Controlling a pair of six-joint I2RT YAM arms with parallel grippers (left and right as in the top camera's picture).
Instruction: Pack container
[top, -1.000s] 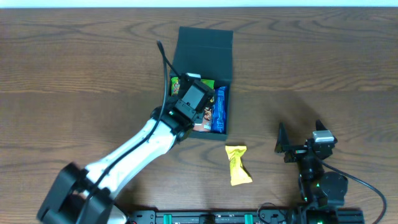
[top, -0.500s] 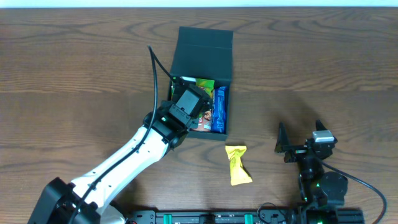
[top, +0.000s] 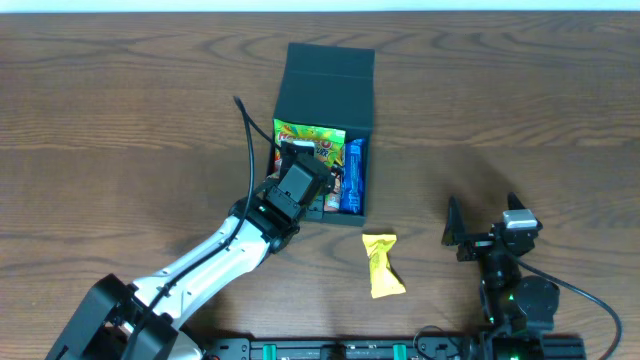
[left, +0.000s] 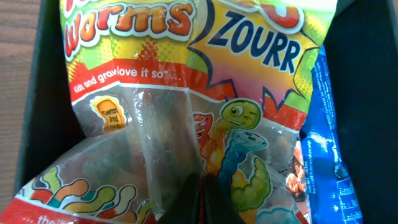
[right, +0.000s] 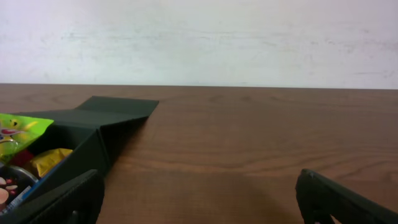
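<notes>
Left arm (top: 215, 255), white-cased, stretched diagonally forward from its base, left gripper (top: 297, 182) pointing down, jaws closed together, right arm (top: 515, 290) folded by its base, right gripper (top: 483, 220) level, jaws spread wide

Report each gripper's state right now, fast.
Left gripper: shut, at the gummy worm bag in the container; whether it pinches the bag cannot be told.
Right gripper: open, empty.

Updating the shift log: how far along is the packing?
Done: the worms bag and blue packet lie in the container. In hand: the left fingers, shut, sit over the worms bag; whether they pinch it is unclear. Left: the yellow packet lies on the table, the lid is open, the right fingers are open.
</notes>
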